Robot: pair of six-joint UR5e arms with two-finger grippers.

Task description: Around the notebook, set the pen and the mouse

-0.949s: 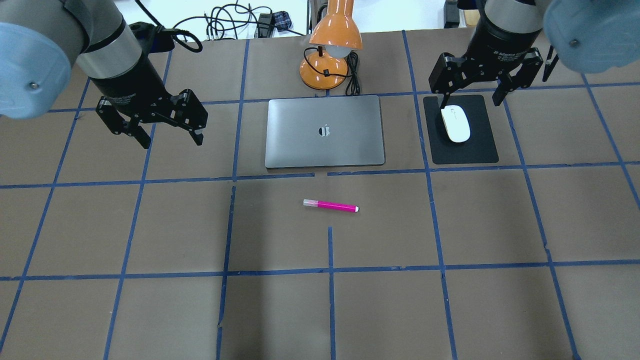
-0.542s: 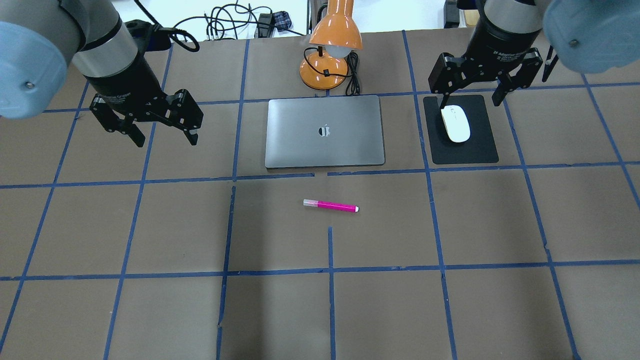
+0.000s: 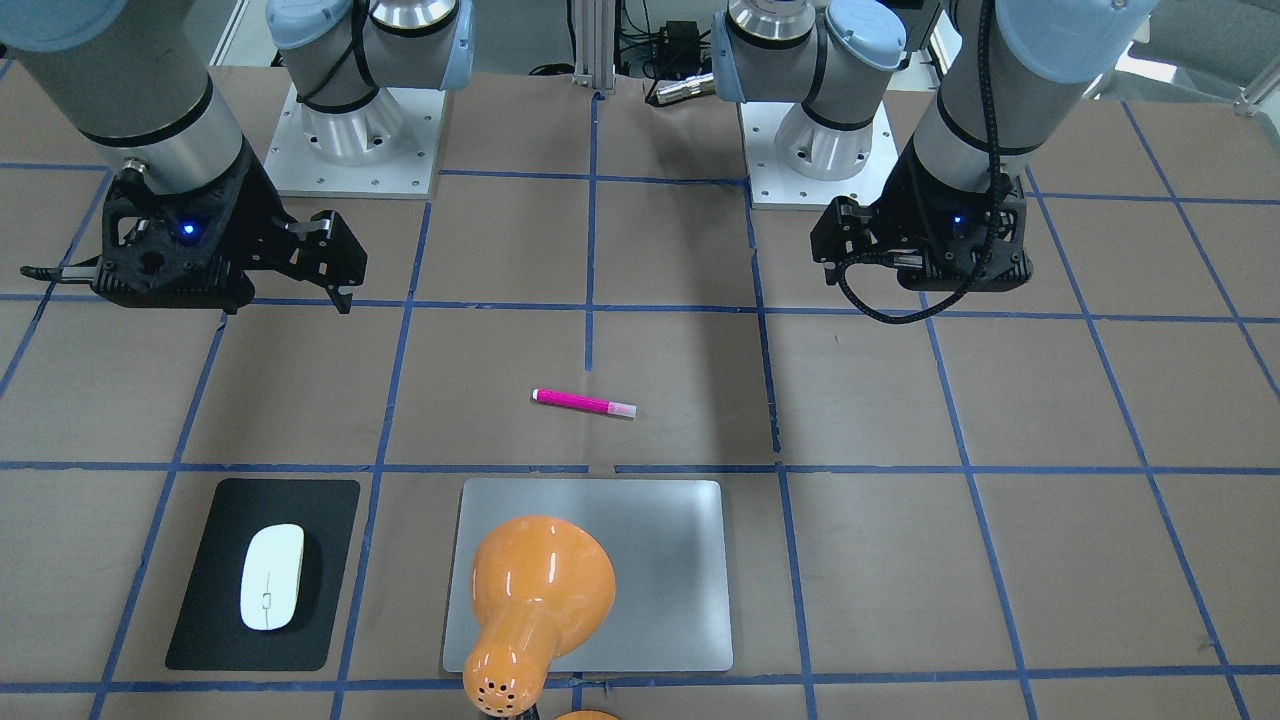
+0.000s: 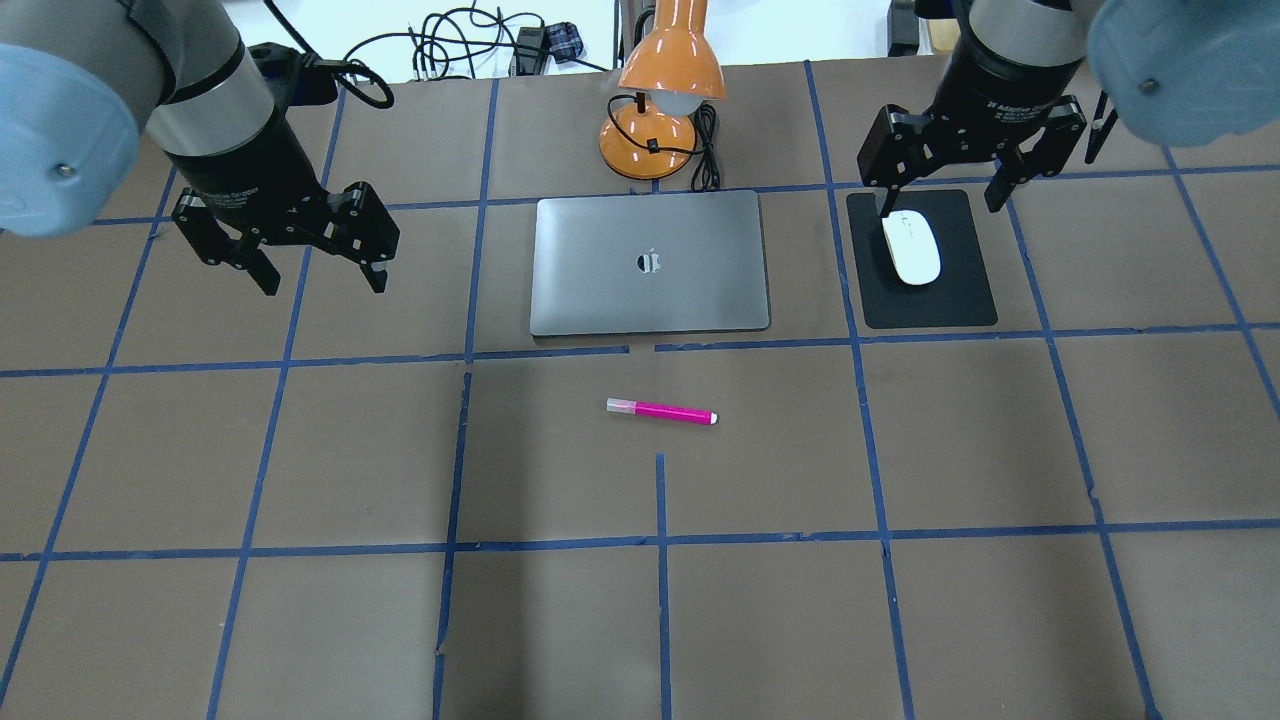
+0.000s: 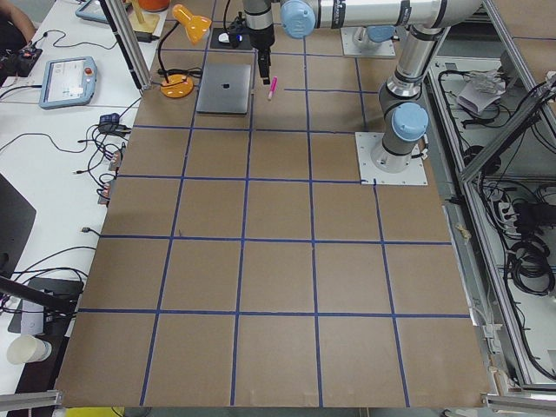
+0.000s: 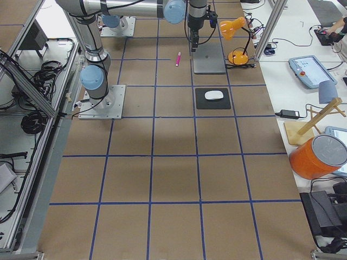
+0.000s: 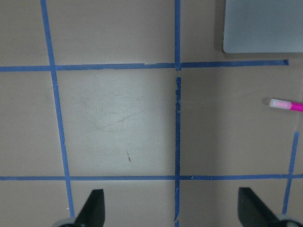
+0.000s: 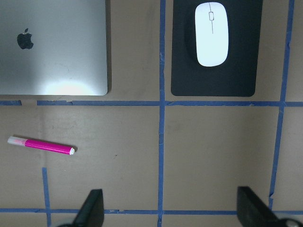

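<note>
The silver-grey notebook (image 4: pixel 650 262) lies shut at the table's far middle. In front of it, on the brown table, the pink pen (image 4: pixel 661 412) lies crosswise and apart from it. The white mouse (image 4: pixel 911 248) rests on a black mat (image 4: pixel 960 300) to the notebook's right. My right gripper (image 4: pixel 941 203) hangs open above the mat's far end, holding nothing. Left of the notebook, my left gripper (image 4: pixel 322 285) is open and empty above bare table. The right wrist view shows the mouse (image 8: pixel 211 33), pen (image 8: pixel 41 145) and notebook (image 8: pixel 52 47) below it.
An orange desk lamp (image 4: pixel 660 100) stands just behind the notebook, its cord (image 4: pixel 706 150) beside the base. Loose cables (image 4: pixel 460 45) lie beyond the table's far edge. Blue tape lines grid the brown table.
My left gripper has drifted a little left, still open. The right gripper, pen, mouse and notebook have not moved.
</note>
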